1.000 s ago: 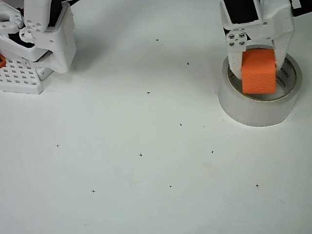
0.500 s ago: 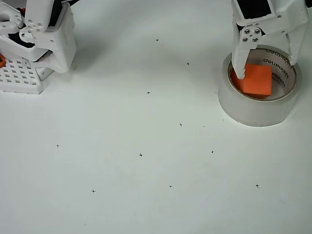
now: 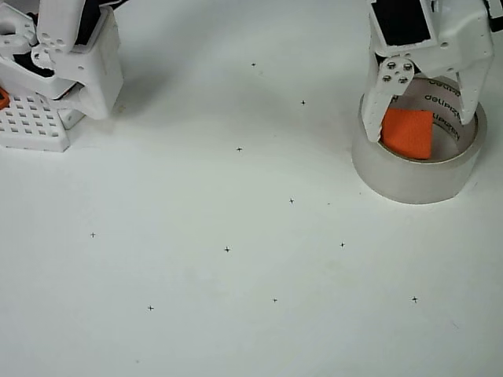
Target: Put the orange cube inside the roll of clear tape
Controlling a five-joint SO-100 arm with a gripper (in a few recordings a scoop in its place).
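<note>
The orange cube (image 3: 409, 133) lies inside the hole of the roll of clear tape (image 3: 416, 177), which rests flat on the white table at the upper right of the overhead view. My white gripper (image 3: 420, 127) hangs over the roll, open, its two fingers spread on either side of the cube. The left finger (image 3: 377, 118) reaches over the roll's left rim, and the right finger (image 3: 471, 98) stands over its right rim. Neither finger holds the cube. The dark lettering on the roll's inner core shows beside the cube.
The arm's white base (image 3: 63, 55) with a perforated white plate (image 3: 31, 126) stands at the upper left. Small black cross marks dot the white table (image 3: 236, 259).
The gripper let go of the orange cube, which dropped into the tape roll. The fingers have since spread wider and the gripper has moved slightly.
</note>
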